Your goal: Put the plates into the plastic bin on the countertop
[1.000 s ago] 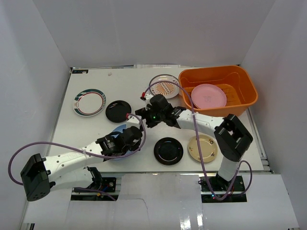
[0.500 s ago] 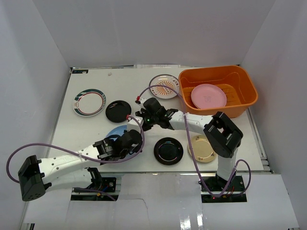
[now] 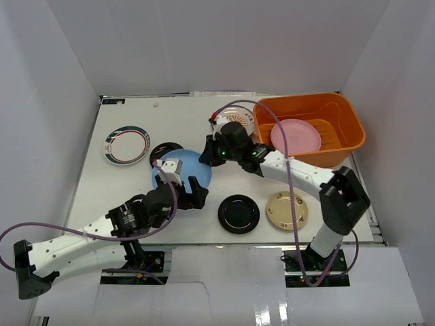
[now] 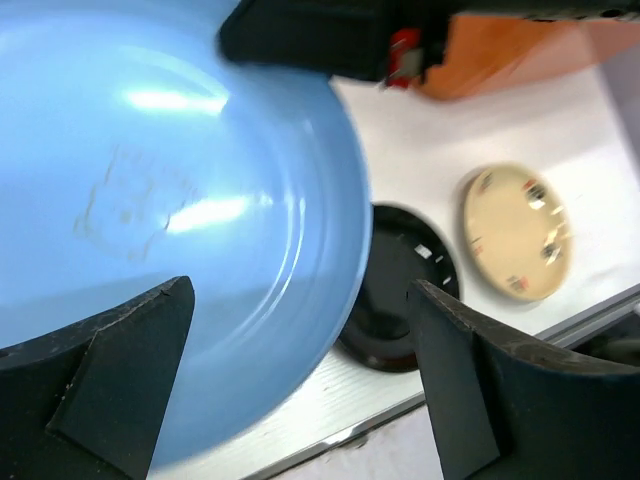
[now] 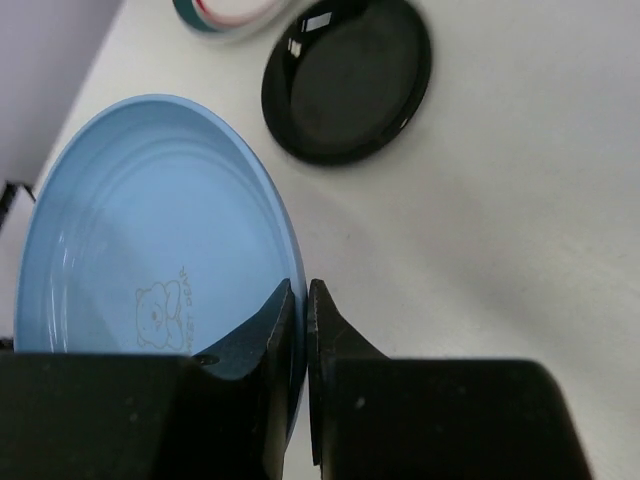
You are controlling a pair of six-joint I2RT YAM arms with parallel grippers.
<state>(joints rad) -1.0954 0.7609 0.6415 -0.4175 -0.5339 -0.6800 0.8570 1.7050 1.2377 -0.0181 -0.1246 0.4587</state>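
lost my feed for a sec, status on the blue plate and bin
Left gripper open at the light blue plate. Right gripper shut on its rim. Orange bin holds one pink plate, room left. Nothing seen in the way.

Smooth, high-gloss glaze on blue plate [image 5: 150, 240], bright highlights across the well, faint printed bear. Mirror-glossy finish on black plates [image 3: 238, 213]. Smooth glaze on cream-tan plate [image 3: 286, 210]. Smooth, soft-shine pink plate [image 3: 296, 136]. Glazed white on rimmed plate [image 3: 126, 145]. Orange bin [image 3: 340, 112]: moulded plastic, smooth, slightly shiny. Matt white countertop [image 3: 122, 187]. Matt black, plastic-looking fingers [image 5: 240, 400].
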